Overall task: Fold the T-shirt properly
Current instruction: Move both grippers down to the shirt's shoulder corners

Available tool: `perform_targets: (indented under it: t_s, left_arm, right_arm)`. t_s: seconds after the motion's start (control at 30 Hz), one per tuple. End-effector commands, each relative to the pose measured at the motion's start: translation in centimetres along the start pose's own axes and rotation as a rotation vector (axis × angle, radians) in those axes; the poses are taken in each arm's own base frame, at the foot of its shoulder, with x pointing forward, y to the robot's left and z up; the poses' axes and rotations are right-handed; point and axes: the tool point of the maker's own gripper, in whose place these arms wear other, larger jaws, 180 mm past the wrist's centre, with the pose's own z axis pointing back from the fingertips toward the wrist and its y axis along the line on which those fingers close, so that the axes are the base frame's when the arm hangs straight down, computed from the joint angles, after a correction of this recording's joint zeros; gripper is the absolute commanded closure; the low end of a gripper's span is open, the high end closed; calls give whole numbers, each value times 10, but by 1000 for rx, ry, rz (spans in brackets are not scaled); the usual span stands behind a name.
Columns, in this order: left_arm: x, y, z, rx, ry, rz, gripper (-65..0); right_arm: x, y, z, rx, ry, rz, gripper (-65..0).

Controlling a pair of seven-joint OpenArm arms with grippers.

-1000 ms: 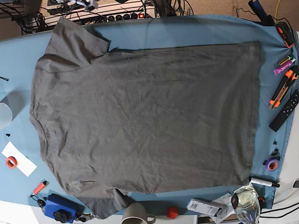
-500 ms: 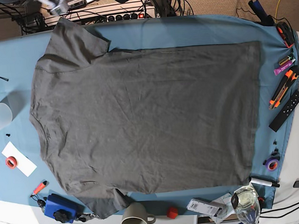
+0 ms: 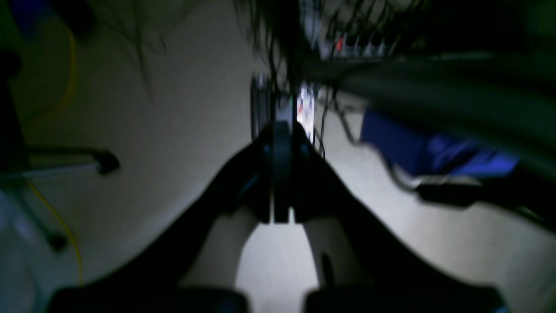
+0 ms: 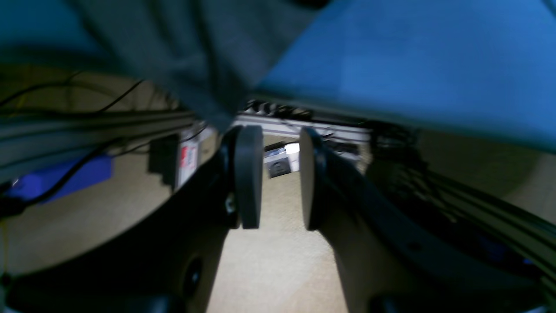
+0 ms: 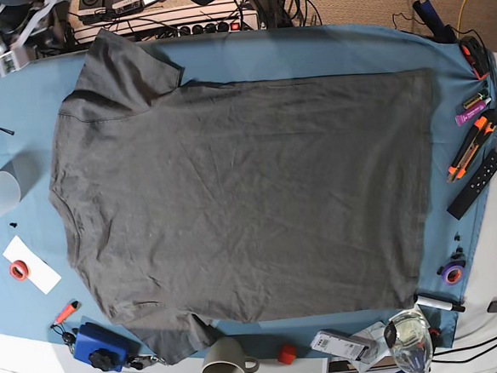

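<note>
The T-shirt [image 5: 245, 199] lies spread flat across the blue cloth [image 5: 324, 53], back up, filling most of the table: collar toward the left edge, hem toward the right, one sleeve poking up at the far-left corner, the other tucked near the front edge by the mug [image 5: 227, 364]. No fold in it yet, so the job looks barely begun.

And here's the movement: the right gripper [image 4: 280, 171] has swung along the far edge in the last second, from just behind the upper sleeve out to the far-left corner, where the base view catches it just off the table [image 5: 12, 36], beside that upper sleeve. Its wrist view shows the jaws standing partly apart, nothing between the pads [image 4: 249, 169], with the sleeve's grey cloth [image 4: 204, 56] hanging right above them. Close, but not on it.

The left gripper [image 3: 281, 174] has its jaws pressed together, empty, pointed at the floor and cables off the table; that view is dark and blurred. In the base view only a small white bit shows past the far-right edge, too small to call.

My read: the right arm is lining up on that sleeve, likely for a first fold inward. The shirt itself hasn't shifted at all.
</note>
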Motion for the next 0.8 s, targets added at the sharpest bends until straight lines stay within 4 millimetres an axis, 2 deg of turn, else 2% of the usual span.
perform_targets:
  t_s: [0.0,0.1,0.3,0.37,0.47,0.53,0.77]
  left_arm:
    - [8,-3,8,-4,-22,-11,0]
    - [29,-9,16,-10,-69,-38,0]
    - [53,-16,27,-17,-124,-68,0]
    - [55,-16,28,-17,-132,-71,0]
    - [56,-16,28,-17,-133,-71,0]
    - [56,-16,28,-17,-133,-71,0]
    - [56,-16,28,-17,-134,-71,0]
  right_arm:
    - [5,-1,4,-3,-17,14,-154]
    - [9,-1,3,-5,-30,14,-154]
    - [5,-5,3,-29,-10,32,-155]
    - [2,-8,3,-46,5,48,-161]
    - [0,-7,3,-38,18,62,-289]
    - [0,-7,3,-38,17,62,-343]
    - [0,-6,-1,-24,33,43,-345]
